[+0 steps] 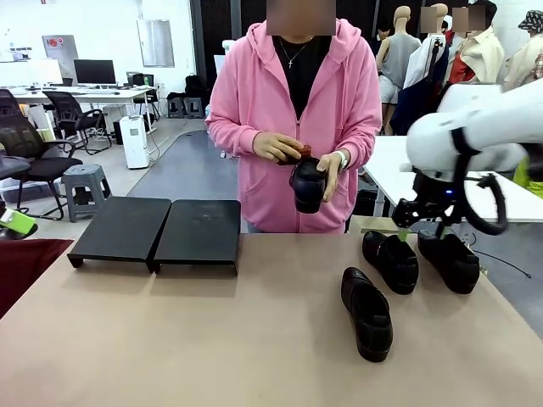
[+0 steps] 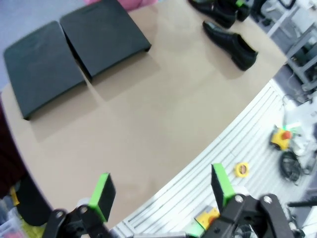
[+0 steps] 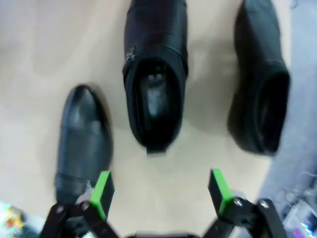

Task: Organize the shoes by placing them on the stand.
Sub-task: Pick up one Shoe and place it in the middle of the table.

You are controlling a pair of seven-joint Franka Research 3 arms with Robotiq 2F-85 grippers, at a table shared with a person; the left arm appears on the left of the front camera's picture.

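left tool [image 2: 161, 191]: jaws apart, empty
right tool [image 3: 161, 191]: jaws apart, over blurred loafer [image 3: 154, 74], toe cut off
held loafer [image 1: 307, 186]: partly hidden by person's hands [image 1: 276, 146]

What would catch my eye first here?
The person in pink at the far side, holding one shoe. Next, three shoes lying on the right part of the table, with the right gripper open just above them. The black stand at the far left has no shoe on it yet.
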